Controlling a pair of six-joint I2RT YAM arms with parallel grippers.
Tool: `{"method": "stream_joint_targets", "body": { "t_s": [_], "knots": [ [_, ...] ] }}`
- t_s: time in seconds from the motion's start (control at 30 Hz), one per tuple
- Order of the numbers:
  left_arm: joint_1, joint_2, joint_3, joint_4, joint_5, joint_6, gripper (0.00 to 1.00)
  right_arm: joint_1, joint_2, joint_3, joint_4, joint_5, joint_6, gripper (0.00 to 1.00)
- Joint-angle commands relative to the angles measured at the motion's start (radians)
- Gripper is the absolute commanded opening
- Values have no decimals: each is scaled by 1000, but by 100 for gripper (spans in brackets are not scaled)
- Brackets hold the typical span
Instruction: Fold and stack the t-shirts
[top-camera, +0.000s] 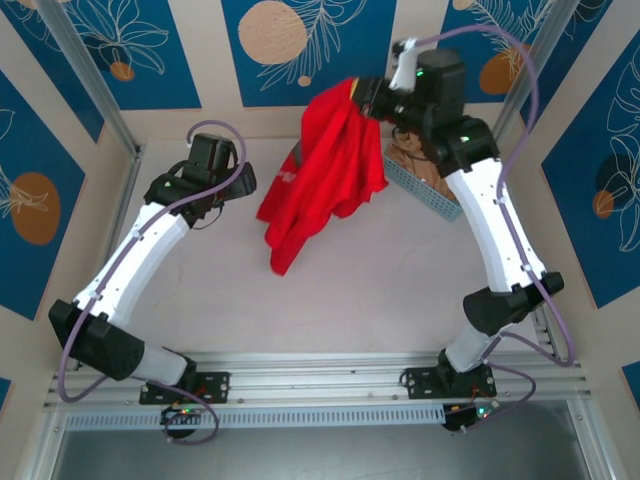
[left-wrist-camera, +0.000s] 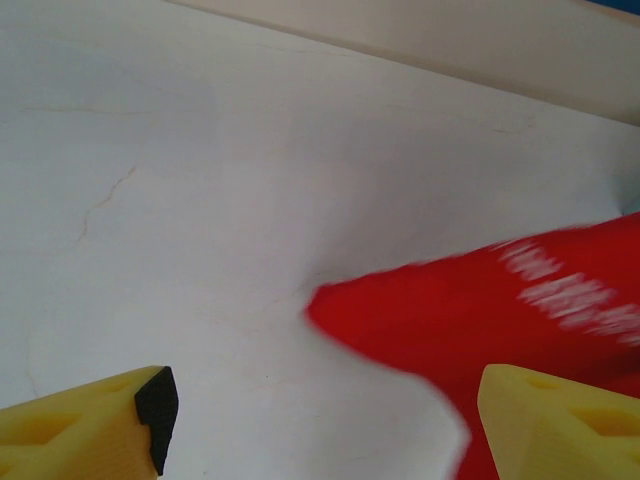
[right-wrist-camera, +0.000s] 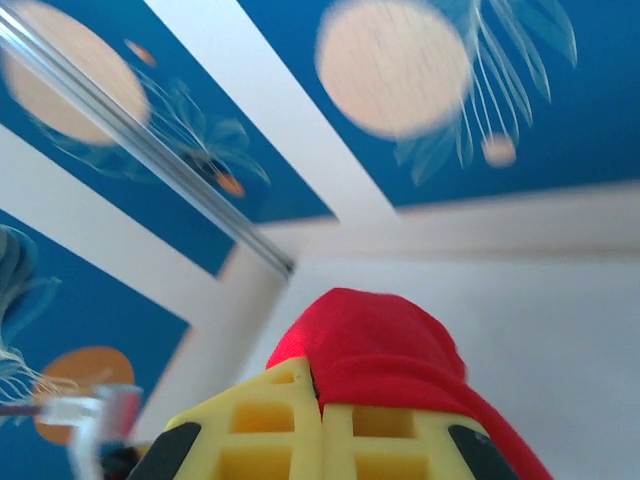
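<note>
One red t-shirt (top-camera: 322, 165), one blue basket (top-camera: 422, 191) and two arms (top-camera: 140, 250) (top-camera: 500, 232).

the top external camera sits high and well back on the near side of the red t-shirt (top-camera: 325, 170), looking steeply down over the whole table (top-camera: 350, 300). the left wrist camera is low and close, left of the red t-shirt (left-wrist-camera: 520, 310), facing across the table (left-wrist-camera: 250, 150) toward it. the right wrist camera is right against the red t-shirt (right-wrist-camera: 385, 345), tilted up at the blue wall panels (right-wrist-camera: 560, 120) beyond it. all three views share this shirt.

Jaws spread wide; blurred red t-shirt (left-wrist-camera: 520, 310) over table (left-wrist-camera: 200, 150).
</note>
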Motion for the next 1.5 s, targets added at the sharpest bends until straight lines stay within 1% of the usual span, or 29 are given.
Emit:
{"method": "stream_joint_targets", "body": {
  "t_s": [0.0, 0.07, 0.13, 0.17, 0.23, 0.37, 0.43, 0.53, 0.6, 0.67, 0.73, 0.8, 0.93, 1.03, 1.1, 1.17, 1.23, 1.3, 1.37, 1.47],
  "knots": [
    [6, -31, -21, -35, 25, 10, 77, 10, 6, -185, -156, 57, 107, 0],
    [5, -33, -74, 2, 146, 39, 73, -4, 4, -340, -184, 37, 140, 0],
    [-7, -28, -137, 40, 274, 65, 66, -34, 10, -464, -184, -12, 149, 0],
    [-24, -24, -167, 43, 316, 76, 65, -52, 11, -513, -181, -34, 143, 0],
    [-65, -4, -208, 28, 338, 94, 63, -77, 2, -572, -186, -28, 128, 0],
    [-174, 30, -270, 34, 315, 101, 64, -119, -35, -627, -182, -46, 98, 0],
    [-202, 47, -272, 44, 303, 76, 66, -124, -53, -623, -183, -50, 77, 0],
    [-210, 71, -241, 60, 289, 23, 65, -124, -98, -613, -151, -44, 36, 0],
    [-210, 84, -197, 63, 266, 6, 65, -128, -141, -592, -117, -11, 3, 0],
    [-210, 101, -141, 52, 234, 3, 65, -149, -191, -572, -40, -22, -37, 0],
    [-208, 118, -91, 39, 209, 0, 65, -170, -226, -548, 49, -76, -81, 0],
    [-208, 131, -44, 35, 198, 3, 65, -176, -235, -491, 92, -110, -138, 0],
    [-208, 135, 41, 31, 174, -8, 66, -205, -208, -333, 131, -222, -184, 0],
    [-206, 133, 99, 17, 143, -17, 67, -200, -163, -204, 172, -317, -193, 0],
    [-205, 125, 134, -5, 95, -21, 67, -163, -106, -94, 142, -369, -218, 0],
    [-203, 103, 156, -34, 17, -32, 69, -93, -43, -3, 82, -392, -257, 0],
    [-197, 74, 162, -71, -78, -53, 70, -18, 1, 9, 38, -391, -273, 0],
    [-187, 41, 153, -106, -157, -74, 71, 63, 12, -80, 62, -391, -262, 0],
    [-174, 0, 119, -133, -221, -88, 71, 158, 14, -210, 105, -375, -257, 0],
    [-150, -54, 48, -153, -251, -98, 71, 277, 44, -366, 154, -404, -249, 0]
  ]
}}
